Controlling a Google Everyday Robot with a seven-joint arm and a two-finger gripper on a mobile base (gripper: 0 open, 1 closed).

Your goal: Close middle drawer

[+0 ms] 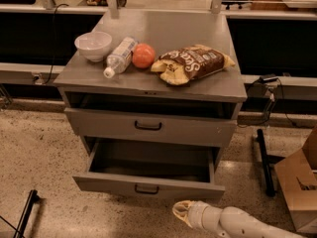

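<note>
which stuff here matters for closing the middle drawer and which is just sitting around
For the job: middle drawer, pulled out; gripper, low in front of the drawer's right end.

Just lying about: white bowl, water bottle, orange fruit and chip bag, all on the cabinet top; cardboard box on the floor at right.

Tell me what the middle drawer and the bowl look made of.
Middle drawer: likely painted sheet metal, matte grey, thin folded walls. Bowl: white, smooth, maybe plastic or ceramic; can't tell. Gripper sits low, just in front of the drawer.
</note>
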